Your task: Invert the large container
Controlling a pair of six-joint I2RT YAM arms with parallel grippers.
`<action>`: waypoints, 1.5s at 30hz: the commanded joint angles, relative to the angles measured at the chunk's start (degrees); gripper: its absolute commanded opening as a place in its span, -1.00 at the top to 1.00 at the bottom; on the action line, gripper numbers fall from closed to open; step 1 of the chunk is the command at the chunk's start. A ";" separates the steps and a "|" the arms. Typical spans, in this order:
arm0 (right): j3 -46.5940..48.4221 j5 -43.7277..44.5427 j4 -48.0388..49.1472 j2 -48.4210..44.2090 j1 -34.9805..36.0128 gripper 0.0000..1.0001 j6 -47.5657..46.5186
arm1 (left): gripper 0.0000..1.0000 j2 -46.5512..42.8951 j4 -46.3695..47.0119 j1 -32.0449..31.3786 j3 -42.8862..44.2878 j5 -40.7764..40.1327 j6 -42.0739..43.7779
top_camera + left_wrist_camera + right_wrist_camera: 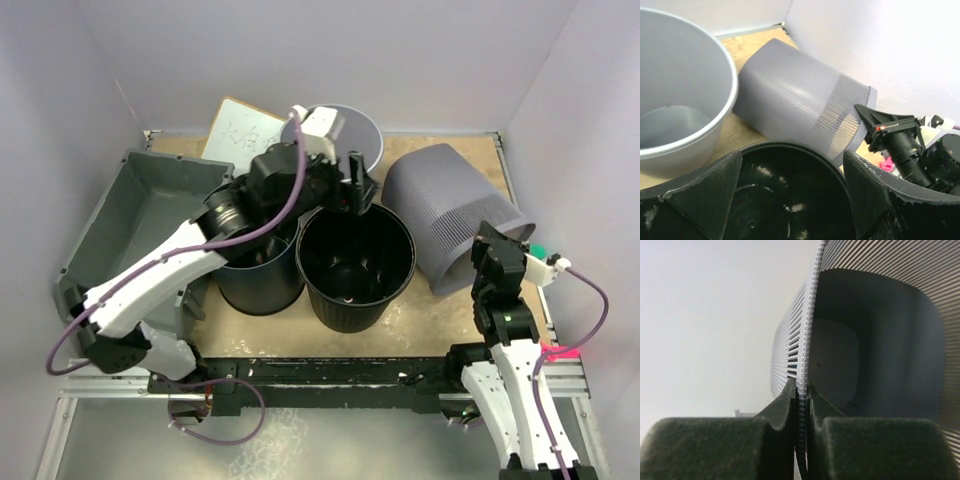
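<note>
Neither claw holds the wide, shallow, rectangular grey plastic tub point(140, 215), but by my reading the flip itself, that of the ribbed bin, is under way. The right claw point(801, 395) is clamped on the rim of the ribbed dark-grey plastic bin point(880, 365), which lies on its side at the right of the worktop point(440, 150). The left claw point(790, 200) hangs with its fingers apart above the round black plastic bucket point(355, 265).

To do this well, I judge a claw should pinch the rim of the ribbed bin, seated deep, and roll it over slowly so the sloped wall does not slip (the black bucket crowds its left side).

The tub sits open side up along the left wall, well apart from the right claw. The black bucket and a darker round bucket point(260, 275) stand between them. The left claw is beyond the tub's right edge, though that arm's forearm crosses the tub's near corner.
</note>
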 commanded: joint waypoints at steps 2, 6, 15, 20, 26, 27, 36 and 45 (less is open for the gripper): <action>-2.03 -0.27 -13.84 -3.62 0.19 0.60 0.21 | -0.58 8.59 3.97 -0.02 9.77 8.87 0.46; -0.56 -0.33 -14.66 -7.09 0.18 0.03 -8.36 | -0.58 9.26 2.02 -1.05 9.72 10.86 2.76; 3.72 0.95 -22.32 -12.56 0.13 -0.46 -17.73 | -0.58 3.57 0.78 -1.63 3.71 8.38 5.45; -0.69 -1.77 -16.38 -18.92 0.19 0.22 -17.36 | -0.58 8.63 -0.85 -1.65 9.74 8.06 5.83; -2.01 -8.00 -10.86 -16.12 0.19 0.56 -17.12 | -0.58 18.23 -1.56 -1.70 19.97 11.04 4.00; -2.00 -8.60 -10.55 -15.43 0.19 0.58 -16.44 | -0.58 19.26 -1.30 -1.78 20.72 11.78 3.70; -9.60 -9.28 -0.74 -16.83 0.19 1.00 -5.93 | -0.58 34.73 -5.76 -1.92 39.06 9.83 5.99; -26.73 -9.65 21.29 -24.86 0.12 1.00 6.91 | -0.58 41.86 0.84 1.17 43.80 10.20 5.59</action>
